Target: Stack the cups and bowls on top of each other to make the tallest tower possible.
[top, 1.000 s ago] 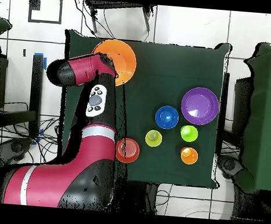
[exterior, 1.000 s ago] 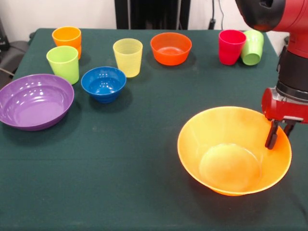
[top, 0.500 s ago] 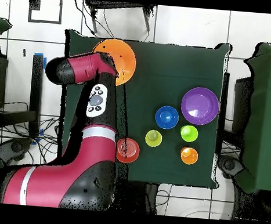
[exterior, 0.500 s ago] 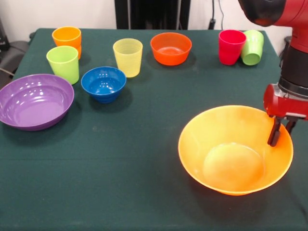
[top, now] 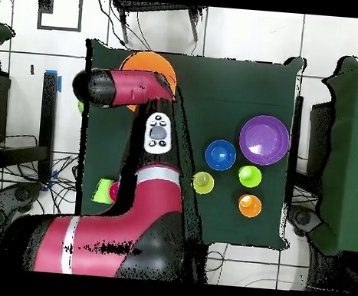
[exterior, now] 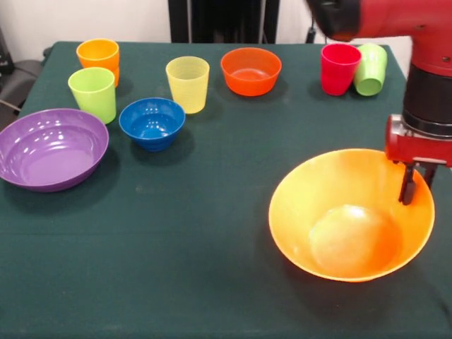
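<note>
The large orange-yellow glossy plastic bowl [exterior: 351, 214] sits tilted at the near right of the desk [exterior: 198, 240], which is covered in a dark green matte cloth; the bowl's smooth inside faces the front camera and its far right rim is raised. The claw [exterior: 413, 185], black fingers under a red block on the red and black arm [exterior: 429, 85], is clamped on that raised rim: 1 dark finger [exterior: 407, 185] shows against the bowl's inner wall, with the other behind the rim. In the overhead view the arm covers most of the bowl and the claw cannot be seen.

No tower stands; every other piece lies single on the cloth. The wide shallow purple bowl [exterior: 49, 147] rests at the left edge, shiny with light spots. Just beside it to the right is the small blue footed bowl [exterior: 152, 122]. Behind these stand 3 tapered smooth tumblers, upright and apart: the orange cup [exterior: 98, 57], the lime green cup [exterior: 92, 92] just in front of it, and the translucent yellow cup [exterior: 187, 83]. The medium red-orange bowl [exterior: 251, 70] sits at the far middle. At the far right the red cup [exterior: 339, 68] stands upright, and the pale green cup [exterior: 370, 68] leans tilted against it, touching.
</note>
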